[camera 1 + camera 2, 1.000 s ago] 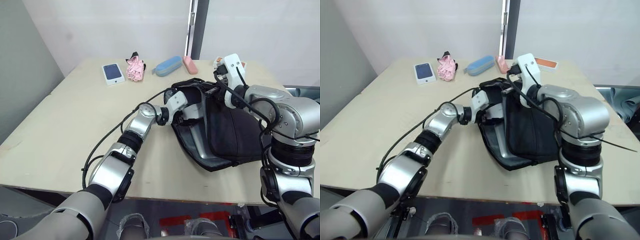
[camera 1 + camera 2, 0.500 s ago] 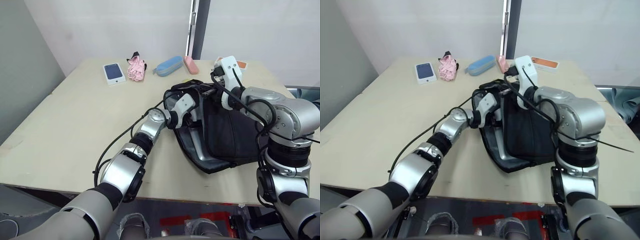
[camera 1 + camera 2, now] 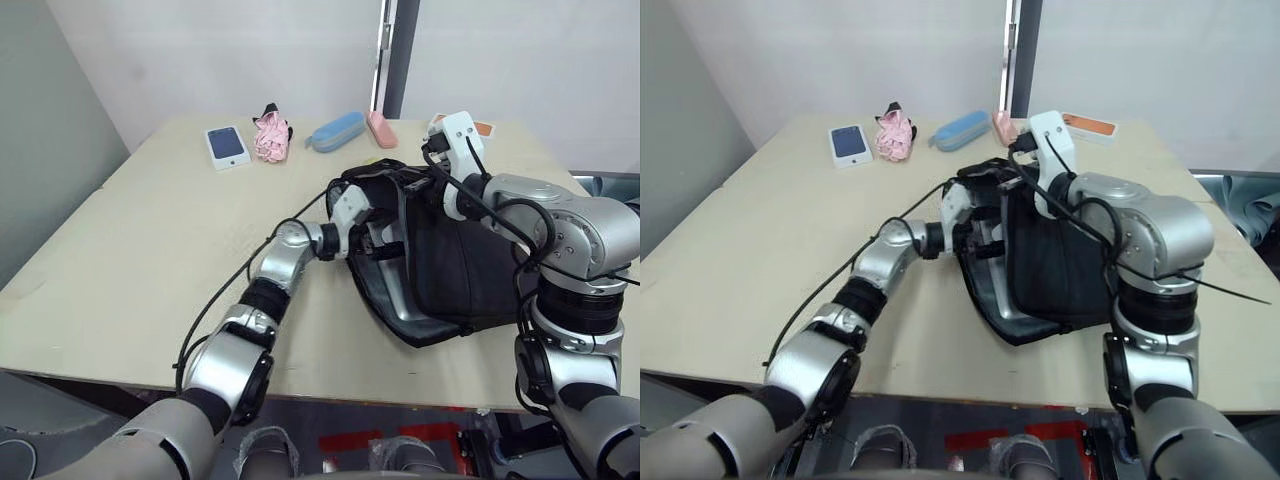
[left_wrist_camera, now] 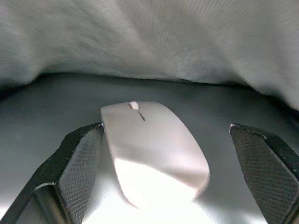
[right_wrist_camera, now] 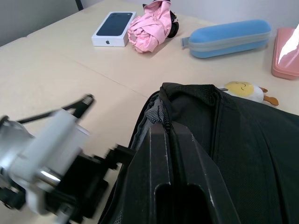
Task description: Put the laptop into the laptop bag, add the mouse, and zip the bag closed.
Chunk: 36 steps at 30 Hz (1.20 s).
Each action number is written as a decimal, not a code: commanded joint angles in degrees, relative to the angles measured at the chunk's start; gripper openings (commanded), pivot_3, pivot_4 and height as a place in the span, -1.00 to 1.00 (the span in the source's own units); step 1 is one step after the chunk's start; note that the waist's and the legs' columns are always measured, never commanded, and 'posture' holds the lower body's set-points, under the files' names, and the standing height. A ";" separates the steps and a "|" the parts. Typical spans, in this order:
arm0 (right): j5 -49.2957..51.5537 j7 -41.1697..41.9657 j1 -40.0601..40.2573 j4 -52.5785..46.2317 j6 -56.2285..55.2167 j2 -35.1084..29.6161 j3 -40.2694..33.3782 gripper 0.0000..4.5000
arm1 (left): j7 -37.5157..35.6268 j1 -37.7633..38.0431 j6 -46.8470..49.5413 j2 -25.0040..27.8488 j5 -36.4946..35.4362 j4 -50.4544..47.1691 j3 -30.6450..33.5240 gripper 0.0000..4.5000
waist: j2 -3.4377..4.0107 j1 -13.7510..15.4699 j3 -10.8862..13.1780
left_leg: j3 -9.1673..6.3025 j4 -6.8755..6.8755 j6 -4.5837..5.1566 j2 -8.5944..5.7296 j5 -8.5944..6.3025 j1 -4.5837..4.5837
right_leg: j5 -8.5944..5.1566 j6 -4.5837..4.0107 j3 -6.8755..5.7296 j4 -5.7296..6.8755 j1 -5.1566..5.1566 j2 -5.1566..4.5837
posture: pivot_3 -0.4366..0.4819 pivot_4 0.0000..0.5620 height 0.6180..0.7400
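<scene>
The black laptop bag (image 3: 470,270) lies on the table with its mouth held open. The silver laptop (image 3: 398,300) sits inside, one edge showing at the opening. My left gripper (image 4: 166,130) is inside the bag's mouth, open. Between its fingers (image 4: 79,163), the white mouse (image 4: 154,149) lies flat on the laptop's grey lid (image 4: 42,121), under the grey lining (image 4: 154,42). My right gripper (image 5: 163,128) is shut on the bag's upper flap at the zipper edge, holding it up. The white plush duck (image 5: 243,89) lies at the bag's far corner.
Along the table's (image 3: 150,260) far edge sit a boxed phone (image 3: 227,147), a pink folded cloth (image 3: 270,135), a blue case (image 3: 337,131), a pink case (image 3: 381,129) and an orange box (image 3: 1092,127). The bag lies near the front right edge.
My left arm pushed deeper into the bag half a second ago and has since drawn back a little towards the left. The right gripper has kept its hold on the flap.
</scene>
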 commanded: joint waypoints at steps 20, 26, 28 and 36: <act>0.72 34.72 12.93 4.00 -38.93 -8.50 19.11 -1.00 | -32.11 21.88 17.42 54.19 -20.70 -29.55 14.58 0.99 | 0.23 -2.13 0.14 | 0.09 -0.18 -0.10 0.06 -0.05 0.01 | -0.09 -0.05 -0.02 -0.03 -0.14 0.03 | -0.05 -0.47 1.00; -1.01 44.37 11.45 11.24 -45.40 -10.54 22.09 -1.00 | -30.18 23.96 16.49 56.41 -22.14 -29.52 18.64 0.99 | 0.21 -1.32 0.13 | 0.03 -0.05 0.17 0.06 -0.17 0.00 | -0.09 -0.07 -0.10 0.03 -0.08 -0.02 | -0.05 -0.47 1.00; -0.91 48.53 11.68 12.21 -46.42 -12.27 22.91 -1.00 | -29.33 25.35 15.57 56.09 -21.88 -30.23 19.78 0.99 | 0.21 -1.22 0.13 | 0.04 -0.03 0.19 0.05 -0.18 0.01 | -0.09 -0.08 -0.09 0.03 -0.06 -0.02 | -0.05 -0.47 1.00; 1.52 57.09 13.87 10.17 -46.82 -18.68 21.26 -1.00 | -29.53 25.88 12.54 55.99 -20.49 -28.57 19.01 0.99 | 0.17 -0.68 0.11 | 0.03 0.00 0.32 0.08 -0.21 0.03 | -0.12 -0.14 -0.10 0.11 -0.06 0.00 | -0.05 -0.47 1.00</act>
